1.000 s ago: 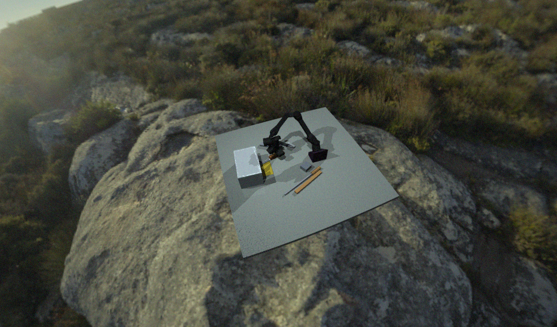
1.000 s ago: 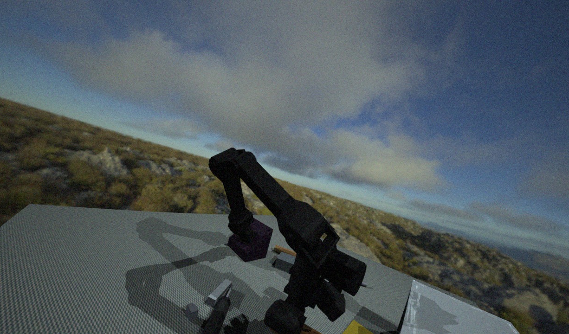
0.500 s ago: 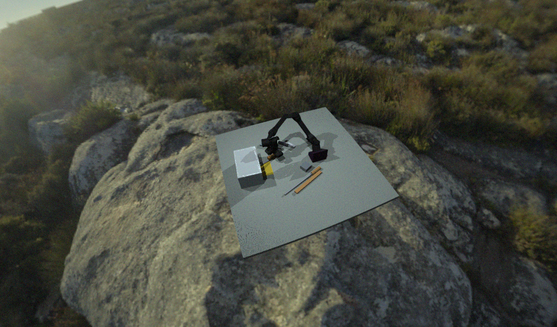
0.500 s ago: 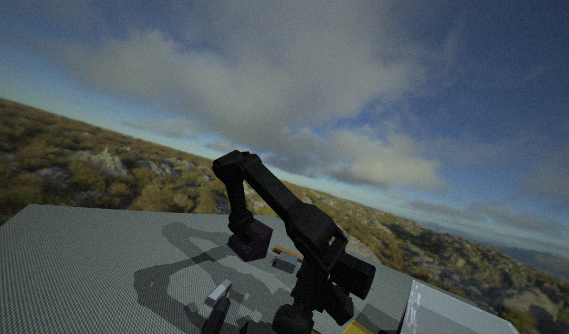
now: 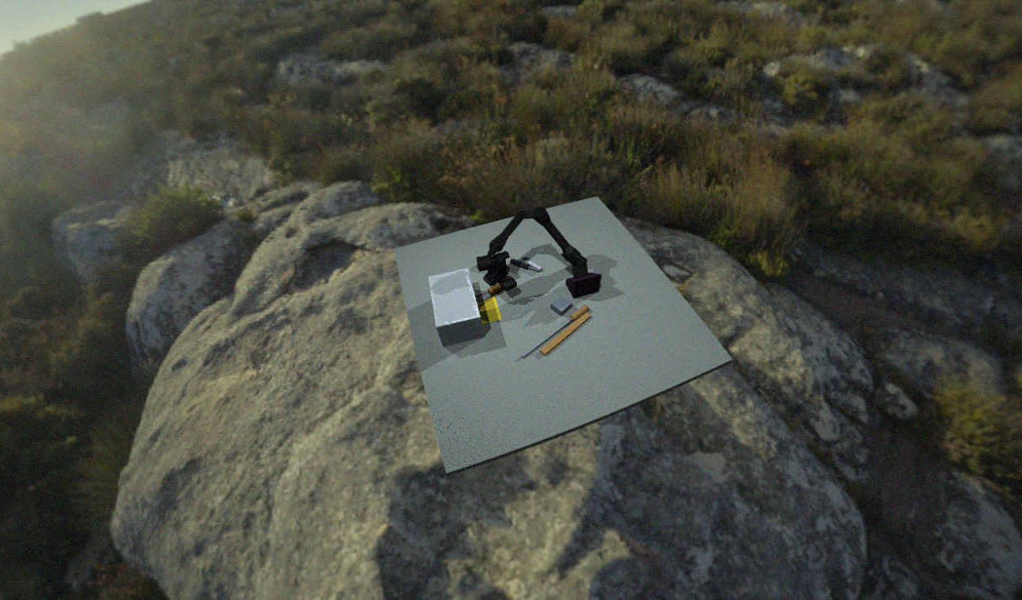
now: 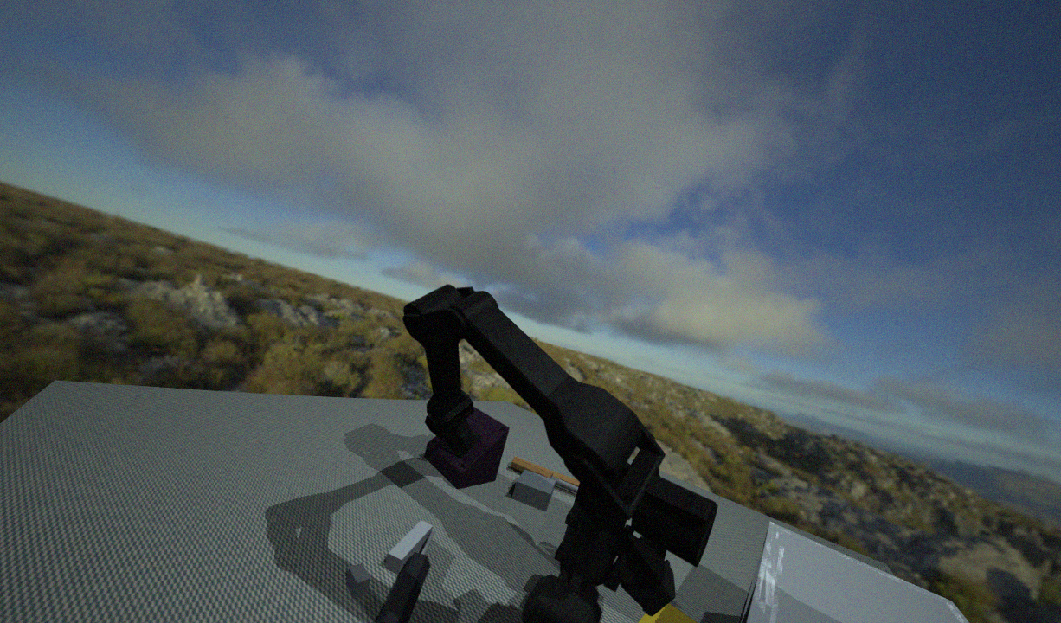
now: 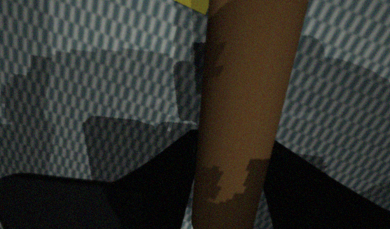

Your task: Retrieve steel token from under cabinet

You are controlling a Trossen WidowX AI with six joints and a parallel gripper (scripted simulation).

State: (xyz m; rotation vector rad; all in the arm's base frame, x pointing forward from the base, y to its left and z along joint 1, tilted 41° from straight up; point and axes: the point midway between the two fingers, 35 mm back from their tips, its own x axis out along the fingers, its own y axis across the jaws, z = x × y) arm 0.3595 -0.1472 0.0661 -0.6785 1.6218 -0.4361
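Observation:
My gripper [image 5: 500,287] [image 7: 228,141] is shut on the orange-brown handle [image 5: 493,289] [image 7: 245,95] of a tool. The handle runs up between the black fingers in the wrist view. In the top view its thin shaft points toward the cabinet and looks close to its front; its tip is hidden or too small to make out. The pale cabinet [image 5: 454,297] [image 6: 844,581] stands left of the gripper in the top view. The yellow marked area [image 5: 491,312] [image 6: 668,615] [image 7: 195,4] lies in front of it, just beyond the gripper. The steel token cannot be seen in any view.
A thin rod with an orange handle [image 5: 580,312] and an orange bar [image 5: 566,333] lie side by side on the table [image 5: 603,372]. A grey block [image 5: 560,306] [image 6: 530,491] lies near the arm's dark base [image 5: 583,284]. Pale and dark pieces [image 5: 528,264] lie behind the gripper.

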